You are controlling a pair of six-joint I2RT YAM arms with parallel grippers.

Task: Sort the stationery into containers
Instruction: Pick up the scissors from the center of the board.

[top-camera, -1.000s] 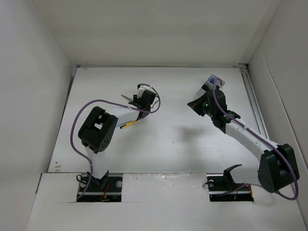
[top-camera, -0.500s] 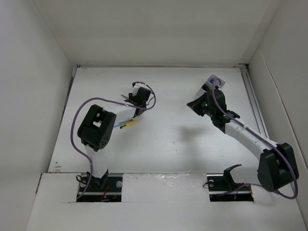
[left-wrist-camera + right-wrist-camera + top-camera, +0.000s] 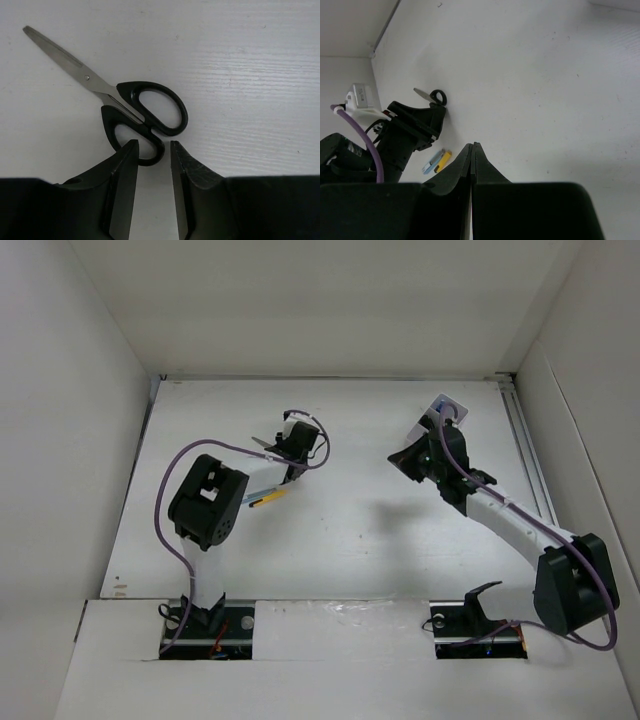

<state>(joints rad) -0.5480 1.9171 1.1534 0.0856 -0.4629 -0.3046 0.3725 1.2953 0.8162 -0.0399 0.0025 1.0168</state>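
The left claw (image 3: 151, 150) sits low over the surface (image 3: 250, 75), its jaws a narrow way apart and holding nothing. The scissors (image 3: 107, 94) lie flat just ahead of it, blades shut and pointing ahead and to its left. The nearer black handle loop dips into the gap between the fingertips. A sound grip would probably need the claw eased forward and down until both pads flank the loop's rim, then closed and lifted level so the blades do not swing. The right claw (image 3: 472, 147), well apart, is closed on nothing.
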